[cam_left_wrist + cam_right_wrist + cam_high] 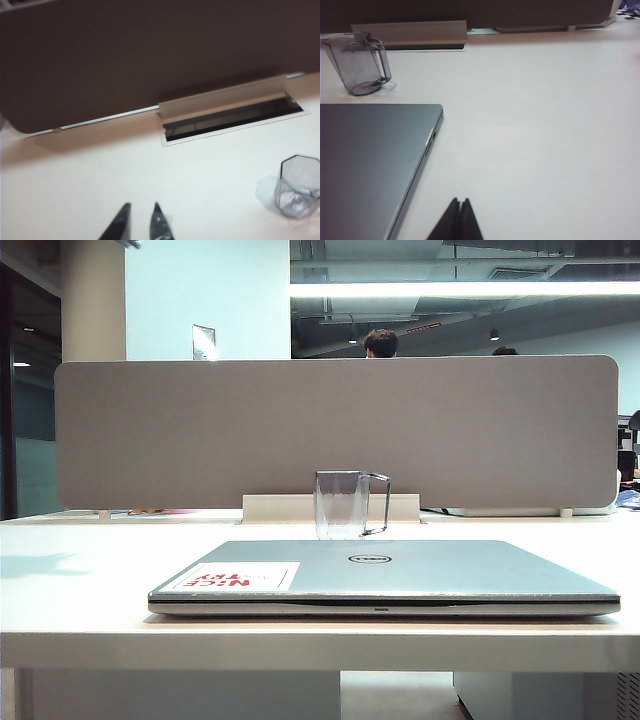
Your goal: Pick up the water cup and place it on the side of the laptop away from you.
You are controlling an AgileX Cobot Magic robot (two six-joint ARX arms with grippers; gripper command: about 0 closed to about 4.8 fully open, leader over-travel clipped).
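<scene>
Water cup [341,504] stands upright beyond the laptop [400,570], seemingly placed; left gripper [141,220] hangs nearby, slightly parted, empty; right gripper [460,220] rests closed. Only retreat remains.

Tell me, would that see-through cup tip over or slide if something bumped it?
The water cup looks empty and thin-walled, so it is probably light and would likely slide on the smooth table. It stands taller than wide, so a high nudge might tip it. Its handle sticks out and could catch. Neither the left gripper nor the right gripper holds it.
</scene>
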